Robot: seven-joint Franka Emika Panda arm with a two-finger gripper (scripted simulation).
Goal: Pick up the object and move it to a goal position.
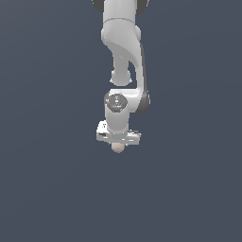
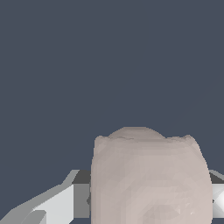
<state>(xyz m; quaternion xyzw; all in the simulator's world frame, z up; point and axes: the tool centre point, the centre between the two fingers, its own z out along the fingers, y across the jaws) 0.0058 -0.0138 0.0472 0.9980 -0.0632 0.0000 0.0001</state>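
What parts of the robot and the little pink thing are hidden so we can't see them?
- Exterior view: most of the small pale beige-pink stubby cylinder is hidden behind the white claw; only its rounded end shows.
- Exterior view: the arm's base is cut off by the top edge.
- Wrist view: the cylinder fills the foreground, covering the fingertips, so contact cannot be confirmed.

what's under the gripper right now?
The pale object pokes out just below the gripper, and in the wrist view it sits between the fingers. Its upper part is covered by the gripper body, so contact can't be confirmed.
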